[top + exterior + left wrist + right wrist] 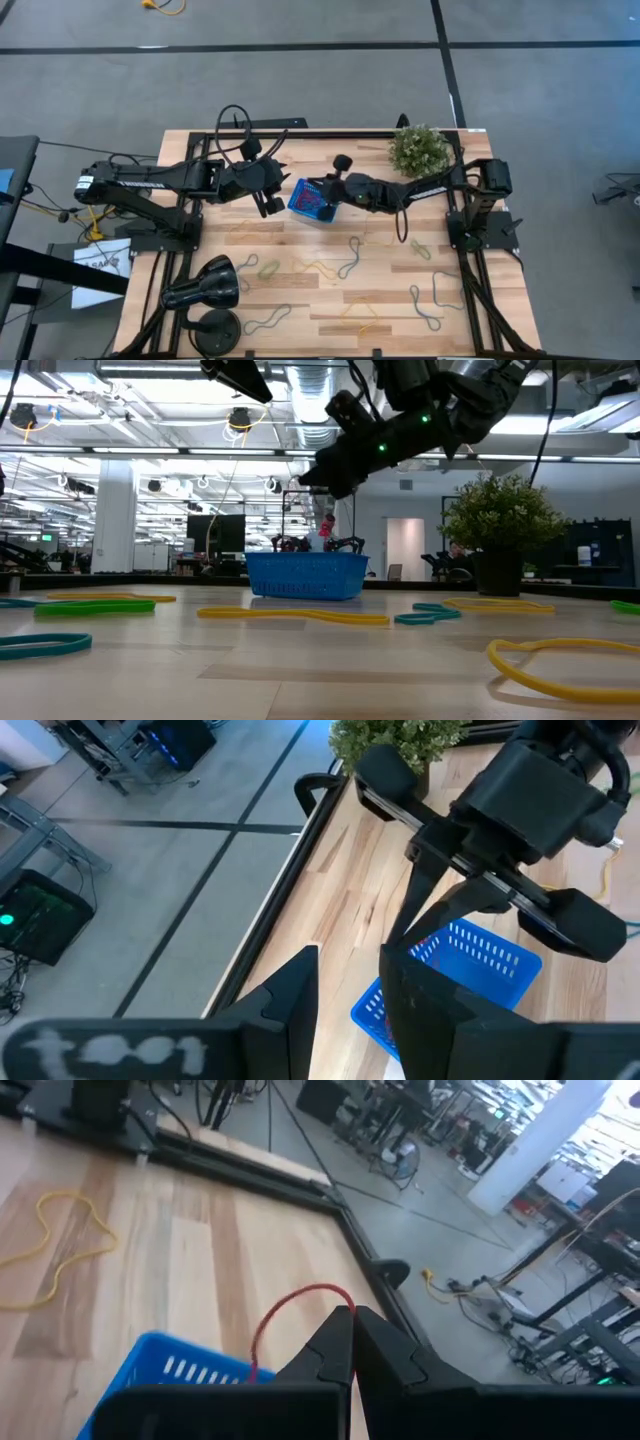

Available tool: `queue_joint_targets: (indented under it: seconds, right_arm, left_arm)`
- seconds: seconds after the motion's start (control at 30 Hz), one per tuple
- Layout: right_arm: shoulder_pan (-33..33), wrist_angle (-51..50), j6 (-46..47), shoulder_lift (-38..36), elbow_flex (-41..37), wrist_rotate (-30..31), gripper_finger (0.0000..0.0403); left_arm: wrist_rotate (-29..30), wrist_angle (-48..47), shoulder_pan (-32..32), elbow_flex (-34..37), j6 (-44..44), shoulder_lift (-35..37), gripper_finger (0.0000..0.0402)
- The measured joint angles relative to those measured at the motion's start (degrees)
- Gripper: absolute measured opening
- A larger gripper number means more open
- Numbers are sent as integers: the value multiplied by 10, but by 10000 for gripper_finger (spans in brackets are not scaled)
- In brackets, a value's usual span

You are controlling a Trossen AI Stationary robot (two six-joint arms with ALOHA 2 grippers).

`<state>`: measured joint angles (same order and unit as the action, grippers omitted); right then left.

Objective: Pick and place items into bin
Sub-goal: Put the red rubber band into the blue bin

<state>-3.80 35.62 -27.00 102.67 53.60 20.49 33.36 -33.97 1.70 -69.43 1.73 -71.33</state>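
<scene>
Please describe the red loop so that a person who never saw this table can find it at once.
Find the blue bin beside the potted plant. Directly above it, the right gripper is shut on the red loop. It alone hangs in the air; the other loops lie in the bin or on the table.

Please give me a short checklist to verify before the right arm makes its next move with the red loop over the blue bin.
1. Right gripper closed on the red loop: ok, the fingers are shut and the loop arcs out from the tips.
2. Right gripper positioned over the blue bin: ok in the high view, at the bin's right side.
3. Loop's free end inside the bin: cannot tell; it runs down toward the bin but its end is hidden.
4. Left gripper clear of the bin: ok, it sits just beside the bin's left edge, fingers apart, holding nothing visible.
5. Bin upright on the table: ok in the low view.
6. Loops still to collect: not ok, several lie on the table, such as a yellow one.
</scene>
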Motion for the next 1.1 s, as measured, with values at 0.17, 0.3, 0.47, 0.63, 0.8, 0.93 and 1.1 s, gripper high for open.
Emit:
queue_joint_targets:
  seconds: [0.17,0.3,0.47,0.63,0.8,0.93,1.1]
  right_arm:
    - [-12,-1,20,18,11,-50,0]
    - [-20,-7,30,47,15,-44,0]
    - [-18,4,26,61,17,-38,0]
    - [-15,10,-5,51,17,0,0]
    - [-5,6,-12,34,17,6,0]
    - [15,6,-53,21,17,49,0]
    - [34,7,-71,3,18,109,0]
  left_arm:
    - [0,0,0,0,-1,0,100]
    - [0,0,0,0,-3,0,100]
    - [0,-4,0,0,-3,0,100]
    - [0,-10,0,0,-4,0,100]
    - [0,-17,0,0,-4,0,100]
    - [0,-17,0,0,-4,0,100]
    - [0,-17,0,0,-4,0,100]
